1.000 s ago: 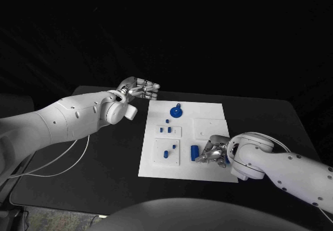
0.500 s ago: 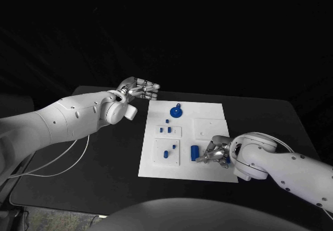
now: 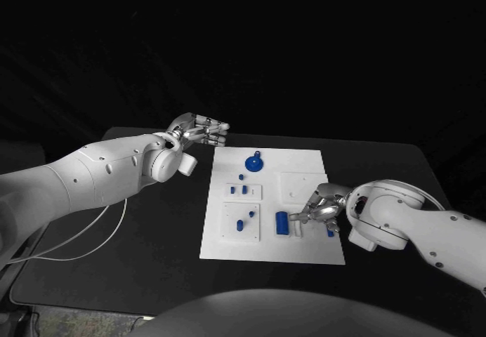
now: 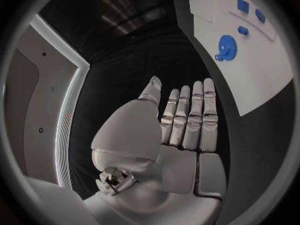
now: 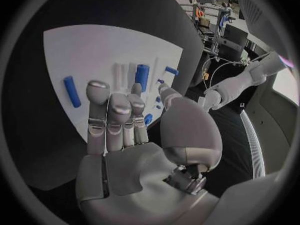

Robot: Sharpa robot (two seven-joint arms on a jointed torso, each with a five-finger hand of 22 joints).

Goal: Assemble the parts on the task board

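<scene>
Black table (image 3: 142,232), perhaps a white cable (image 3: 96,226) over it.

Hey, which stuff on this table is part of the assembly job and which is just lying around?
Job:
task board
blue gear
blue cylinder
small blue parts
right hand over the board

Not the job:
cable
left hand, held off the board
</scene>
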